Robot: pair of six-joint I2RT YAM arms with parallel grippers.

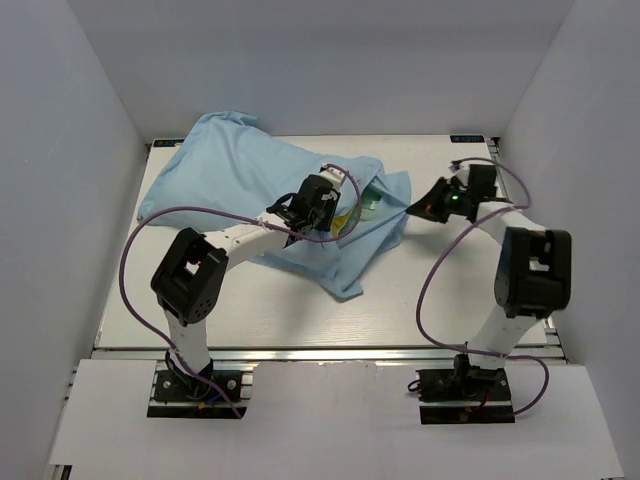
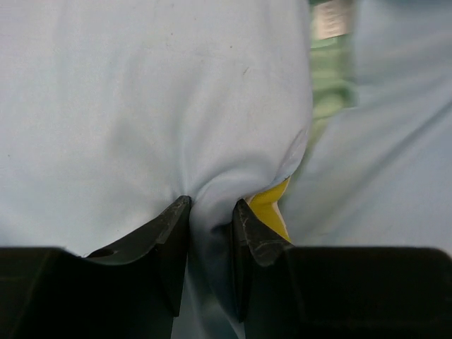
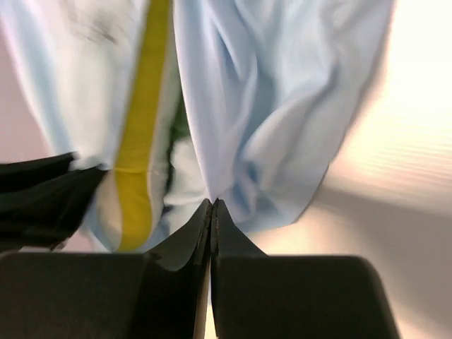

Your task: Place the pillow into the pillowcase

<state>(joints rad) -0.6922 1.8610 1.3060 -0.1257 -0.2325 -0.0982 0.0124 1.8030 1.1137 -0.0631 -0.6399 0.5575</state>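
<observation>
The light blue pillowcase [image 1: 235, 175] lies bunched from the back left of the table to its middle. The pillow is mostly hidden inside it. Its yellow band shows at the opening [image 1: 346, 222], also in the left wrist view [image 2: 272, 212] and the right wrist view [image 3: 141, 141]. A strip of the mint green face [image 2: 330, 78] shows at the opening. My left gripper [image 1: 333, 213] [image 2: 210, 205] is shut on a fold of pillowcase fabric beside the yellow band. My right gripper [image 1: 414, 209] [image 3: 213, 201] is shut on the pillowcase's right edge [image 3: 268, 106].
The white table [image 1: 300, 310] is boxed in by white walls on the left, back and right. Purple cables loop over both arms. The left arm lies over the near part of the fabric.
</observation>
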